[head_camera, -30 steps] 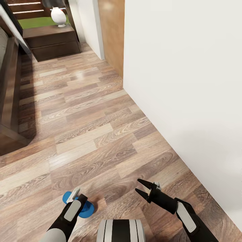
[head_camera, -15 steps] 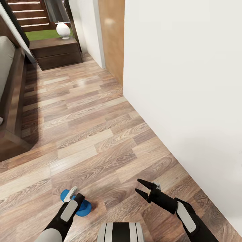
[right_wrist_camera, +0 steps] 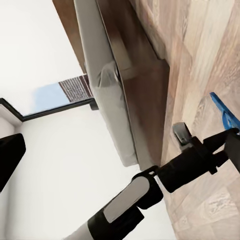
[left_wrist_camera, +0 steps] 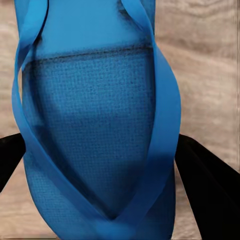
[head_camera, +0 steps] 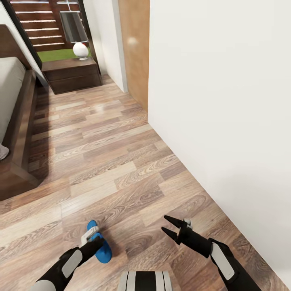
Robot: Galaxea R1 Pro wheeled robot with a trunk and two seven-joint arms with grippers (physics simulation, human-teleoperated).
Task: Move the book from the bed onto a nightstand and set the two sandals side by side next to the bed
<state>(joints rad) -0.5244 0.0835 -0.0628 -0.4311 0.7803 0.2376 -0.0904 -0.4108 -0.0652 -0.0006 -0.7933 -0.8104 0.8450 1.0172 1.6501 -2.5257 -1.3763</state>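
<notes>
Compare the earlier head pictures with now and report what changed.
The camera panned, so more of the bed shows and the nightstand has slid right in the picture. The sandal, crosswise under the left gripper before, now points away from the robot; the left forearm has swung outward. The right gripper stays open and empty, in the same pose.

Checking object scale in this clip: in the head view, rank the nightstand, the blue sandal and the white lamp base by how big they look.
1. nightstand, largest, though farthest from the camera.
2. sandal, partly hidden behind the left gripper.
3. lamp base, smallest.
Nearness makes the sandal look larger next to the other two.
</notes>
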